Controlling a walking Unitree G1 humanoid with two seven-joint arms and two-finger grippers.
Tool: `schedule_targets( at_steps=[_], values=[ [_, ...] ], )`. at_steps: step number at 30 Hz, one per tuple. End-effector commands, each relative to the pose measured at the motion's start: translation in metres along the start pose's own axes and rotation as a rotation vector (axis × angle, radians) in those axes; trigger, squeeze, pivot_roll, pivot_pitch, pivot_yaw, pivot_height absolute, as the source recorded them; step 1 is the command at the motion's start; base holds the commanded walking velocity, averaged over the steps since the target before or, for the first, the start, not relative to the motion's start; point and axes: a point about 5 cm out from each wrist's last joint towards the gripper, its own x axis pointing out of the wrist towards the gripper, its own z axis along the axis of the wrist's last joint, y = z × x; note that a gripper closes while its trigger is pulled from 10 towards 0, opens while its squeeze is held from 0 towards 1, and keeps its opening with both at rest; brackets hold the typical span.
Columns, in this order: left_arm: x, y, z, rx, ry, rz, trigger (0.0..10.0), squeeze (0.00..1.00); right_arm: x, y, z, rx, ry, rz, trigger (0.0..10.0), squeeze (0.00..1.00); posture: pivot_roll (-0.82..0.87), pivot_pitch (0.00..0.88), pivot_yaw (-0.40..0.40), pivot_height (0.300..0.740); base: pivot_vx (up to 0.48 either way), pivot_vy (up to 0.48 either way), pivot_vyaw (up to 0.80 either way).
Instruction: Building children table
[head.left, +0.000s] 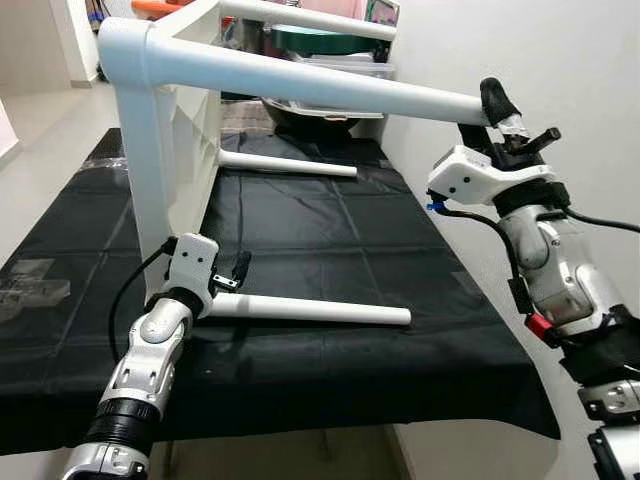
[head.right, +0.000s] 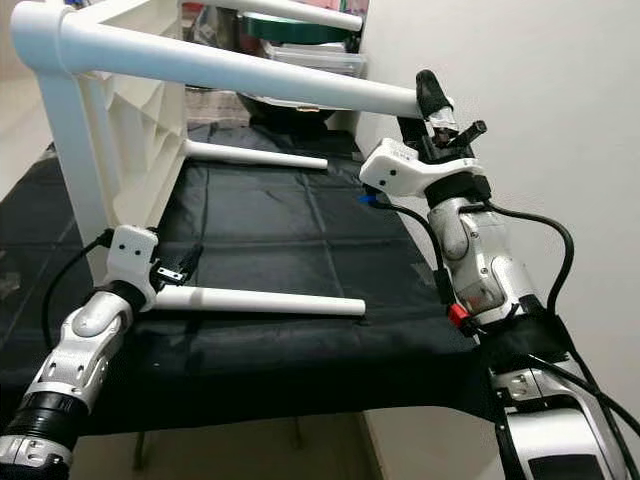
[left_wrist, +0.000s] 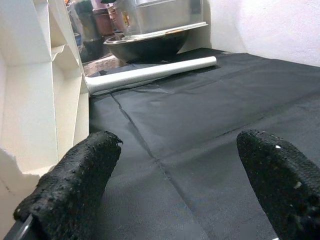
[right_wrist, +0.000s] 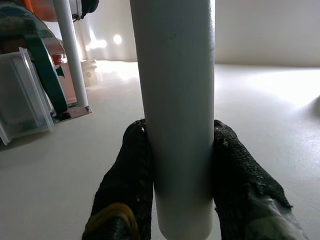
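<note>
Right gripper (head.left: 497, 112) pinches the tip of the upper leg (head.left: 320, 85) of the table frame (head.left: 165, 150). Left gripper (head.left: 235, 272), jaws spread, sits by the lower leg (head.left: 320, 310) near the cloth's (head.left: 330, 220) front edge.

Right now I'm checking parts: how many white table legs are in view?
4. Upper near leg, its end clamped by the right gripper; upper far leg; lower far leg over the black cloth; lower near leg by the left gripper.
</note>
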Motion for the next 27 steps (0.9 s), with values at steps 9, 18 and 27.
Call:
schedule_targets(
  at_steps=[9, 18, 27],
  values=[
    [0.000, 0.028, 0.008, 0.075, 0.003, 0.045, 10.0, 0.00, -0.001, 0.015, -0.027, 0.246, 0.232, 0.086, 0.0, 0.00, 0.09, 0.000, -0.118, 0.740, 0.000, 0.000, 0.00],
    [0.007, 0.056, 0.027, 0.180, -0.011, 0.044, 10.0, 0.00, -0.008, 0.029, -0.036, 0.353, 0.333, 0.123, 0.0, 0.00, 0.10, 0.000, -0.108, 0.740, 0.000, 0.000, 0.00],
    [0.012, 0.072, 0.044, 0.245, -0.027, 0.043, 10.0, 0.00, -0.009, 0.032, -0.043, 0.419, 0.394, 0.124, 0.0, 0.00, 0.11, 0.000, -0.106, 0.740, 0.000, 0.000, 0.00]
  ],
)
